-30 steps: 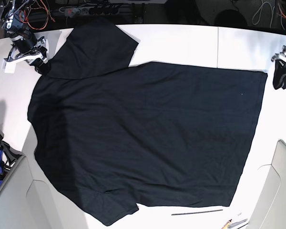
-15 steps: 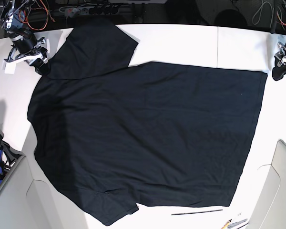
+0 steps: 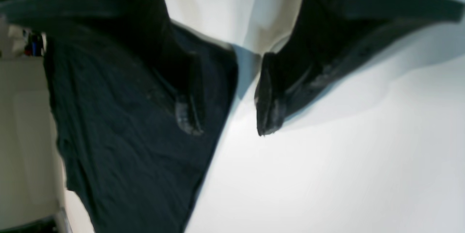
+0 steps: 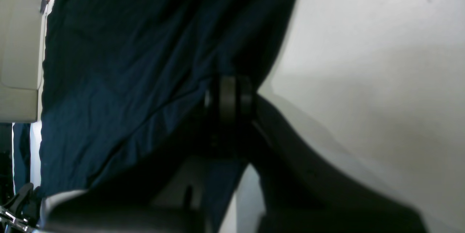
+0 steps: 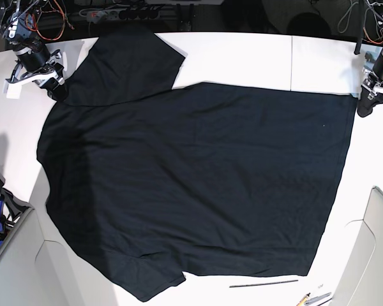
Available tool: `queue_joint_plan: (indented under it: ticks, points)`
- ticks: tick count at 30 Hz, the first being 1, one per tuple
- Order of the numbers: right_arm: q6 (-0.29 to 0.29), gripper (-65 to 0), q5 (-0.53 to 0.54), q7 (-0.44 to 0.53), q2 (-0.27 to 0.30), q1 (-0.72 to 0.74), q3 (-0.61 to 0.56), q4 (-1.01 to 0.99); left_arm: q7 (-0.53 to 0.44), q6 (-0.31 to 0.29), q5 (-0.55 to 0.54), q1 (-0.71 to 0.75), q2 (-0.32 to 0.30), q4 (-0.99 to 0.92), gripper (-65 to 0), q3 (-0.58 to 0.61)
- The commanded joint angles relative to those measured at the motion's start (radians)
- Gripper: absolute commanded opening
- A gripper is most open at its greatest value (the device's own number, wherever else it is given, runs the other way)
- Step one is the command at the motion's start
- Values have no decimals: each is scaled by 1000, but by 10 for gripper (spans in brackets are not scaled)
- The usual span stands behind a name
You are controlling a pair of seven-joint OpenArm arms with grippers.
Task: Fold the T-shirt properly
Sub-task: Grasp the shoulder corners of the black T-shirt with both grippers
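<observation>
T-shirt (image 5: 198, 185) covers most of table (image 5: 242, 54). Bare strips top & right edges. Thin rod (image 5: 263, 283) lies near front hem.

Left tool (image 3: 227, 129): jaws partly open, nothing between fingertips (image 3: 267, 116), pointing down; in base view at 2 o'clock edge (image 5: 365, 105). Right tool (image 4: 229, 96): jaws fully closed; in base view at 10 o'clock corner (image 5: 54, 86), wrist angled inward.

Black matte curved plastic fingers (image 3: 269, 98), scuffed glossy tips, black-and-white right gripper (image 5: 51, 83) with silver brackets, red and orange wires (image 5: 41, 16), possibly blurred round black pads (image 4: 229, 96)
</observation>
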Motion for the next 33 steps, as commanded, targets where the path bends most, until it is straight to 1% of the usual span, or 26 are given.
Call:
queue_joint_plan:
  ticks: [1,6,8,14,17,21,24,28,31,32,33]
  points:
    - [18,-650,19,11,11,0,4,13,54,9,23,5,-14,3,-366,13]
    - [18,-650,16,11,11,0,4,13,150,8,-35,6,-14,3,-366,32]
    - [18,-650,16,11,11,0,4,13,171,8,-42,6,-14,3,-366,32]
    - [18,-650,16,11,11,0,4,13,197,8,-41,20,-19,3,-366,32]
    - [18,-650,16,11,11,0,4,13,207,-6,-45,34,-28,4,-366,32]
    - [18,-650,16,11,11,0,4,13,229,-7,-95,39,-37,4,-366,32]
    - [18,-650,16,11,11,0,4,13,229,-28,-121,39,-39,4,-370,32]
    - [18,-650,17,11,11,0,4,13,210,-30,-124,39,-39,4,-481,32]
    - [18,-650,17,11,11,0,4,13,169,-30,-122,37,-39,4,-517,32]
    - [18,-650,17,11,11,0,4,13,166,-31,-121,32,-39,4,-547,32]
    - [19,-650,17,11,11,0,4,13,166,-35,-116,28,-39,4,-590,32]
